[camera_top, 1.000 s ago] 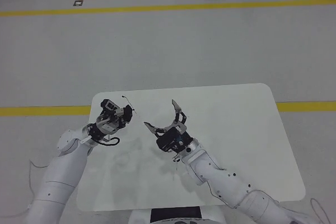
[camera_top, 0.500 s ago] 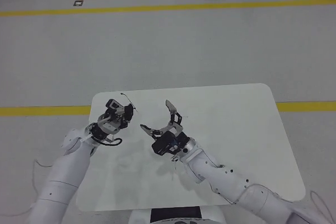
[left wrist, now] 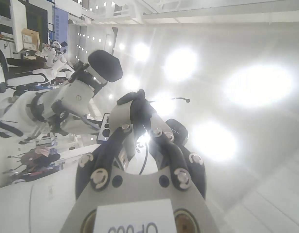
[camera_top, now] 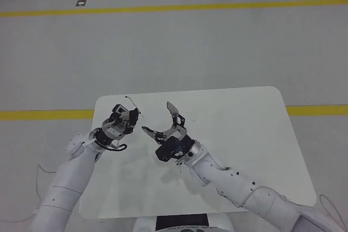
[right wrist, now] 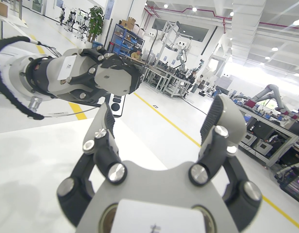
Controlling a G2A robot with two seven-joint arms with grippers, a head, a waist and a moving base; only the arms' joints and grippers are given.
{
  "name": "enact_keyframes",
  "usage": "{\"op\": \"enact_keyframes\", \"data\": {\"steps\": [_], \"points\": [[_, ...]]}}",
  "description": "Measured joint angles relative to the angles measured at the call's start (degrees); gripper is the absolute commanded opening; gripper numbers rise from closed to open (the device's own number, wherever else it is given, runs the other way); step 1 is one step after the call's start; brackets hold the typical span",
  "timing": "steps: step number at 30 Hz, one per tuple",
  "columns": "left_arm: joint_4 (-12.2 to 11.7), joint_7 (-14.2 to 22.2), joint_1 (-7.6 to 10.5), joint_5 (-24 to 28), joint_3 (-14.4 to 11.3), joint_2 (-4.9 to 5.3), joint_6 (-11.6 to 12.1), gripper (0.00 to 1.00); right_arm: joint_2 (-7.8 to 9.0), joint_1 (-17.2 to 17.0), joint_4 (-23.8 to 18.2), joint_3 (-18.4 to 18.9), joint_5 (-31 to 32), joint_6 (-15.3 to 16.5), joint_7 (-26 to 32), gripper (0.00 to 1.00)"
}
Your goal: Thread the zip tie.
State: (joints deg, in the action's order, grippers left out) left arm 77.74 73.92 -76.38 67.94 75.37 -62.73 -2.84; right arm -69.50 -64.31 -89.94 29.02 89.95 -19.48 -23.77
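A thin black zip tie (camera_top: 132, 102) sticks out of my left gripper (camera_top: 128, 116), which is shut on it above the left part of the white table (camera_top: 249, 122). In the left wrist view the zip tie (left wrist: 174, 99) runs sideways from the closed fingertips of my left gripper (left wrist: 139, 98) and ends in a small head. My right gripper (camera_top: 158, 119) hangs open just to the right of it, jaws spread wide and facing the left gripper. The right wrist view shows my right gripper (right wrist: 164, 120) with nothing between its fingers and the left gripper (right wrist: 115, 76) close ahead.
The table's surface around both arms is bare white, with its rounded far edge (camera_top: 191, 91) just beyond the grippers. A yellow floor line (camera_top: 40, 115) runs past the table on both sides.
My right gripper has moved left, closing the gap to the left gripper, and stayed open. The left gripper with the zip tie shifted slightly to the right.
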Motion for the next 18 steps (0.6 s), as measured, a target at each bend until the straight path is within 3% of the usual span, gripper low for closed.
{"op": "enact_keyframes", "data": {"steps": [5,18], "points": [[0.0,0.0,0.00,0.0,0.0,0.00,0.0,0.00,-0.42,0.7,0.6,-0.9,0.0,0.0,0.1,0.33],[0.0,0.0,0.00,0.0,0.0,0.00,0.0,0.00,-1.73,3.2,2.0,-3.1,0.0,0.0,0.4,0.25]]}}
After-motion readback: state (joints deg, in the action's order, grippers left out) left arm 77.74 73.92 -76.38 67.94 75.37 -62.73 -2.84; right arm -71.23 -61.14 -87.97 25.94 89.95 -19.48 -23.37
